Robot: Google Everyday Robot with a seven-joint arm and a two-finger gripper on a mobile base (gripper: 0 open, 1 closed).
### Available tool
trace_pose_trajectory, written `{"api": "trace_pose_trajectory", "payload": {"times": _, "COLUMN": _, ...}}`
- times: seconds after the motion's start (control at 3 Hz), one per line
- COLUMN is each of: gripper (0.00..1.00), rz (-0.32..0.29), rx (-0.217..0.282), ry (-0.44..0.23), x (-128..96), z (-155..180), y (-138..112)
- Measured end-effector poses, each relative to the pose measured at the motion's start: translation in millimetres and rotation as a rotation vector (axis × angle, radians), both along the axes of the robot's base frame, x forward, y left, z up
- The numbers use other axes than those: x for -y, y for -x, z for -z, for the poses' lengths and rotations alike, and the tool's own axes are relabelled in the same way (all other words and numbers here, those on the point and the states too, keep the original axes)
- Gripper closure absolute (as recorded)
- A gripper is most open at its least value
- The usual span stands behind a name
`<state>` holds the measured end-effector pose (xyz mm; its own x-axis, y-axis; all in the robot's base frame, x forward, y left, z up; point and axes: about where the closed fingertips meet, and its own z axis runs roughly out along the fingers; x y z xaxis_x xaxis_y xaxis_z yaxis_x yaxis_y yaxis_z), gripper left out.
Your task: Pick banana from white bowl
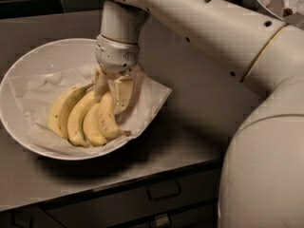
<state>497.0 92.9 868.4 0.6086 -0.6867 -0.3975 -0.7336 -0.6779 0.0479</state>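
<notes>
While the gripper [113, 90] sits at the stem end of the banana [83, 120] in the white bowl [52, 56], whether it has clamped cannot be told, so a sure hold must precede lifting.

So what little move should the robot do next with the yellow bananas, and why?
Probably a slow, short lift straight up, once its hold is sure. The pale two-finger gripper sits down on the stem end of the bunch of yellow curved bananas, which lies on crumpled white paper inside the wide, shallow white bowl.
</notes>
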Motion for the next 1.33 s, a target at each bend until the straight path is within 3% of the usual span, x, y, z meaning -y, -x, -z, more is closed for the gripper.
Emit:
{"api": "trace_pose_trajectory", "payload": {"times": 0.33, "gripper": 0.94, "rz": 0.000, "rx": 0.000, "ry": 0.000, "x": 0.0, "z": -0.1, "y": 0.0}}
{"api": "trace_pose_trajectory", "payload": {"times": 0.67, "gripper": 1.00, "rz": 0.000, "rx": 0.000, "ry": 0.000, "x": 0.0, "z": -1.8, "y": 0.0}}
{"api": "trace_pose_trajectory", "payload": {"times": 1.33, "gripper": 1.00, "rz": 0.037, "rx": 0.058, "ry": -0.044, "x": -4.0, "z": -6.5, "y": -4.3}}
